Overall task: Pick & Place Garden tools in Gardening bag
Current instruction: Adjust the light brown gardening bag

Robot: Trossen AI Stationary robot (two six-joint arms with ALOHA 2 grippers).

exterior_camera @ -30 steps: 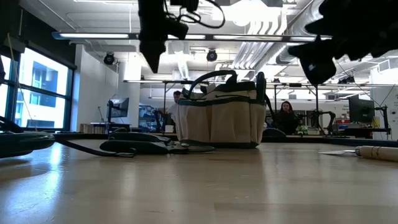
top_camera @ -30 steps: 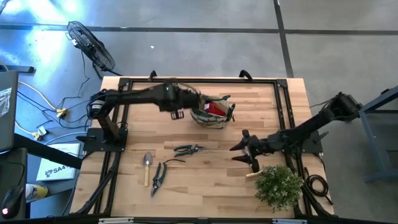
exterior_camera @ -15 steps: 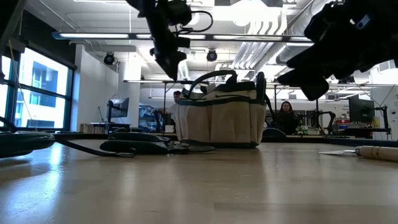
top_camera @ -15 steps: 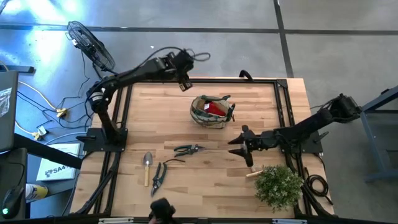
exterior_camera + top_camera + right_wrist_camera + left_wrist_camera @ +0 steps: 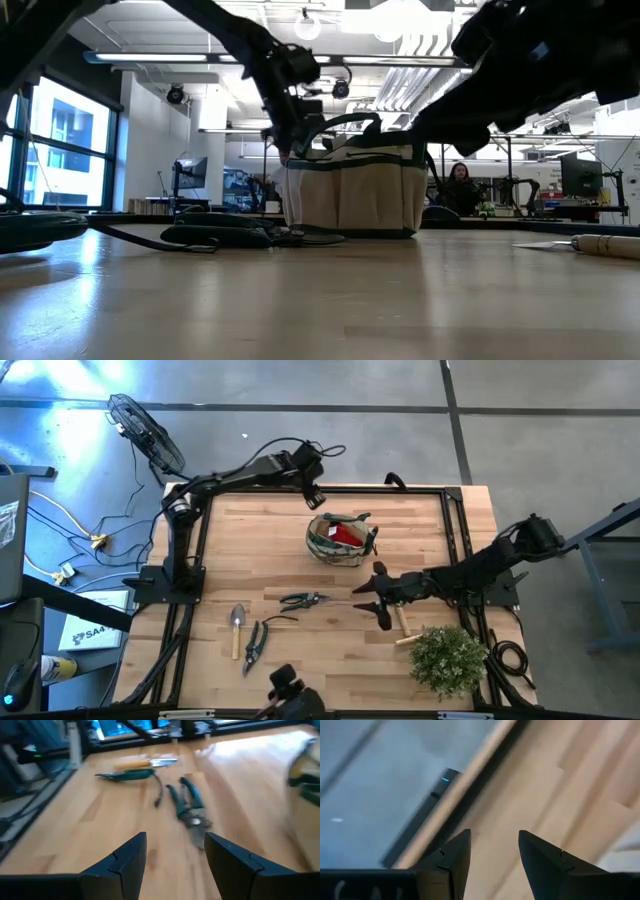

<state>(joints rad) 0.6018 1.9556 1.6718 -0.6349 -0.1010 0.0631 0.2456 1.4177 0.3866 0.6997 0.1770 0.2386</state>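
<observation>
Fingers of right gripper (image 5: pixel 368 600) spread, empty, aimed at pruning shears (image 5: pixel 191 815) on table mid-front. Shears likely stiff, light (slick metal): grip across dark handles. Left gripper (image 5: pixel 492 855) parted, empty, beyond gardening bag (image 5: pixel 340 540).

Wooden counter (image 5: pixel 300 560), round gardening bag (image 5: pixel 340 541) near the back, shears (image 5: pixel 303 600) in the middle, trowel (image 5: pixel 237 628) beside more shears (image 5: pixel 254 647), bushy plant (image 5: pixel 447 657) in a corner

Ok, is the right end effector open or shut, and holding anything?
Open and empty: the right end effector shows a clear gap between its fingers, with the shears lying on the table beyond.
</observation>
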